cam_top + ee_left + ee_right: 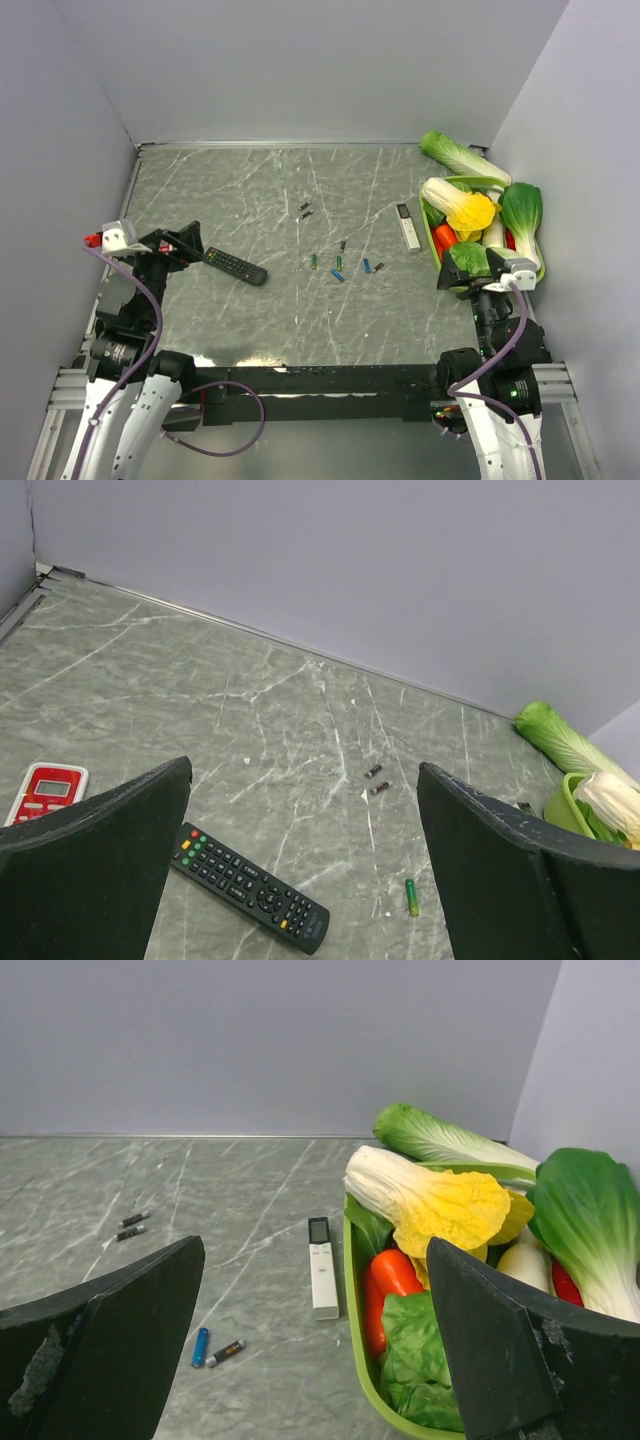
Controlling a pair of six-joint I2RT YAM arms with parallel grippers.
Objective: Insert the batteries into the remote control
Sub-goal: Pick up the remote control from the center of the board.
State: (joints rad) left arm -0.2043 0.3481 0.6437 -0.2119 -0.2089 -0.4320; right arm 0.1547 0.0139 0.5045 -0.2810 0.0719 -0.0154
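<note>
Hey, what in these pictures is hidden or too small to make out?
Black remote: buttons up, so its battery compartment is hidden underneath.
Batteries: top view, too small to read polarity marks.
Red-and-white remote: left wrist view, lower edge behind a finger of the left pincer.
Green basket: right wrist view, floor covered by vegetables.

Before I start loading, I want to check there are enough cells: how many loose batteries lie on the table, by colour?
Small black cylindrical batteries: 4
Small green cylindrical batteries: 2
Small blue cylindrical batteries: 2
Total: 8
</note>
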